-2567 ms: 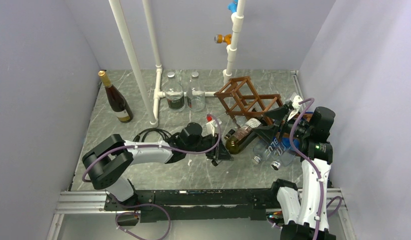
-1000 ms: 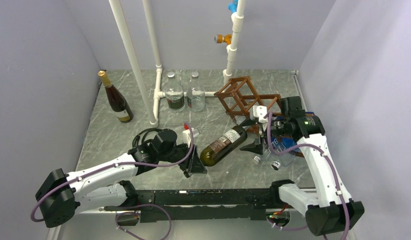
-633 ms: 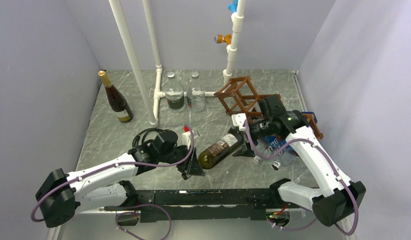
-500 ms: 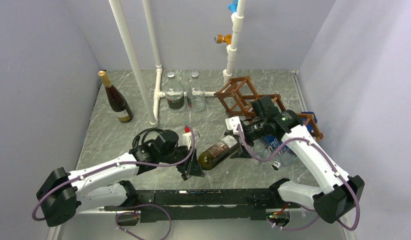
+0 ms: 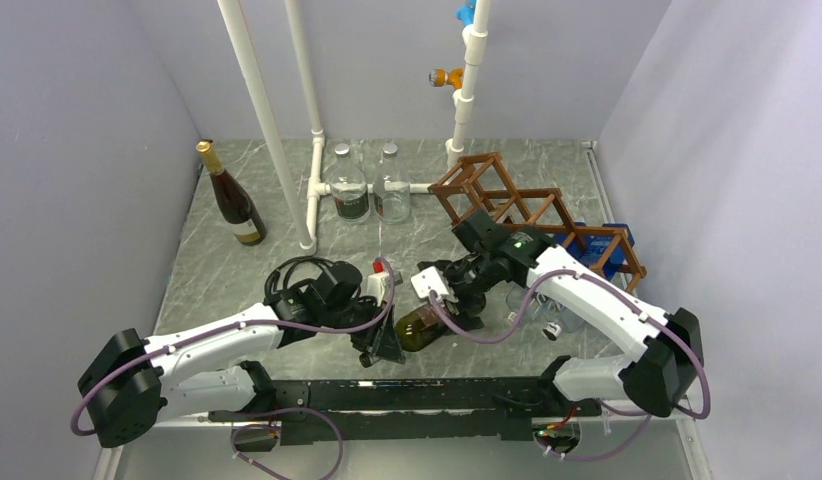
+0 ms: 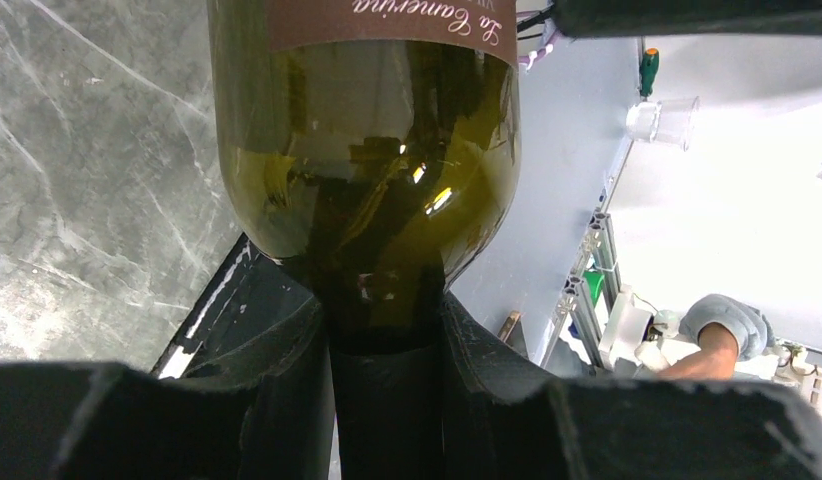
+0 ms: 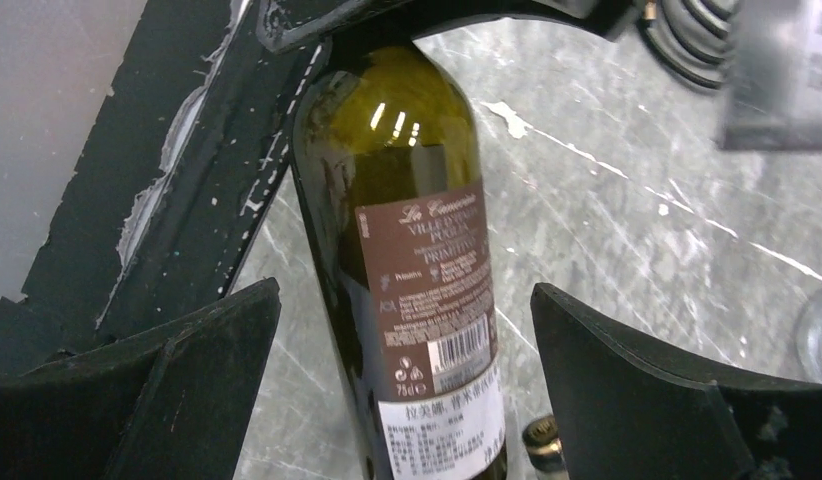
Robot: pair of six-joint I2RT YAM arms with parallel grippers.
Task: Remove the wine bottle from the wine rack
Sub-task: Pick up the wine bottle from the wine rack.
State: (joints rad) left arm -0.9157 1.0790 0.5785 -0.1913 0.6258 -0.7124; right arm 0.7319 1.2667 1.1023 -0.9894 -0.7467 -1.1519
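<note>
**Lettering on the wine bottle (image 7: pixel 387 150)**
Its brown label (image 7: pixel 427 290) carries a script name beginning "La Cam…", then what looks like "PUGLIA" and "PRIMITIVO", and "75cl" beside a barcode. A white sticker (image 7: pixel 442 435) below it bears Chinese characters too small to read.

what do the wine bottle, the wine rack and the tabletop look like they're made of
The wine bottle: dark green glass, glossy; light glints on its shoulder. Its label looks like brown paper.
The wine rack: apparently wood, reddish-brown, matte square bars; stained or painted, unclear.
The tabletop: grey with white marble veins, slight sheen; stone or printed laminate, cannot tell.
</note>
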